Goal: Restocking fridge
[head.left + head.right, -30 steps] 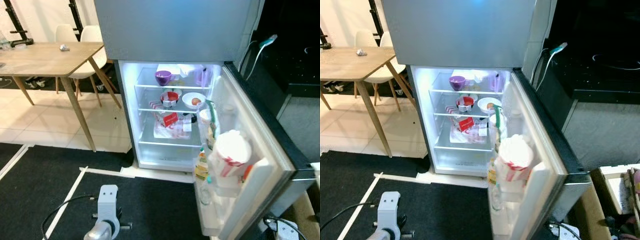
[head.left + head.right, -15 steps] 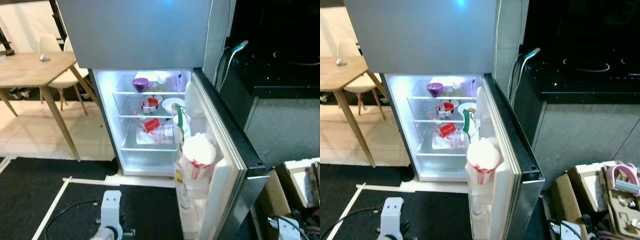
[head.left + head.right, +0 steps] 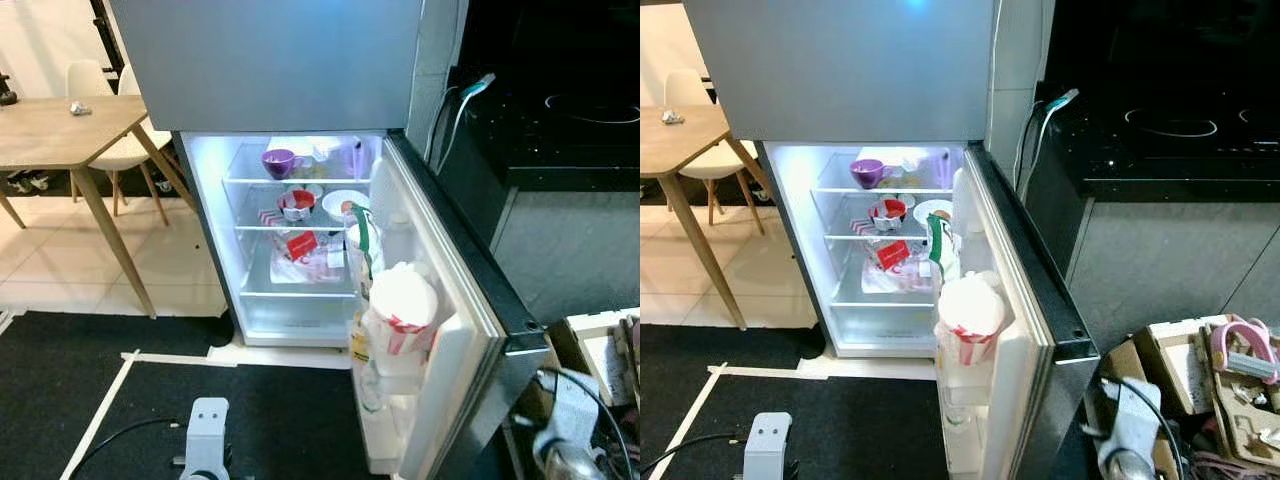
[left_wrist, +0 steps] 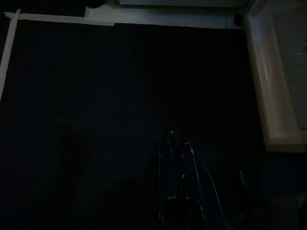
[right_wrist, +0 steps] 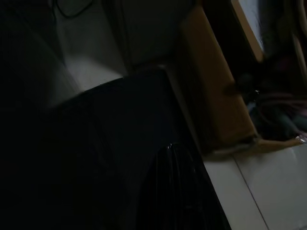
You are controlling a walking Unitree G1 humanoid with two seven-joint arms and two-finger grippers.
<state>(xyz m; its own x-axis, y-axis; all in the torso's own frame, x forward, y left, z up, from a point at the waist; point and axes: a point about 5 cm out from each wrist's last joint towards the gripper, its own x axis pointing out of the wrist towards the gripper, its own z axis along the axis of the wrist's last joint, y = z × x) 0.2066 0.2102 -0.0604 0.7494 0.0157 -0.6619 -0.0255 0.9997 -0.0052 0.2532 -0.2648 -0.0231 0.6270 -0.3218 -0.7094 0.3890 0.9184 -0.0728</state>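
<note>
The fridge (image 3: 270, 60) stands ahead with its lower door (image 3: 450, 330) swung open to the right and the inside lit. A purple cup (image 3: 279, 160) sits on the top shelf. Below it are a red and white bowl (image 3: 297, 204) and a white bowl (image 3: 346, 203). Packets (image 3: 303, 260) lie on the lowest shelf. The door rack holds a white tub with a red label (image 3: 400, 305) and bottles. My left arm (image 3: 205, 445) hangs low over the black mat; its gripper (image 4: 175, 139) is shut and empty. My right arm (image 3: 1125, 425) hangs beside the door, its gripper (image 5: 171, 151) in the dark.
A wooden table (image 3: 55, 130) and white chairs (image 3: 85, 80) stand at the left. White tape lines (image 3: 95, 425) cross the black mat. A black counter with a hob (image 3: 1160, 130) is right of the fridge. Cardboard boxes with clutter (image 3: 1230, 370) sit on the floor at the right.
The camera has turned right since a second ago, bringing the counter and boxes into view. My right arm has risen into the lower right of the picture.
</note>
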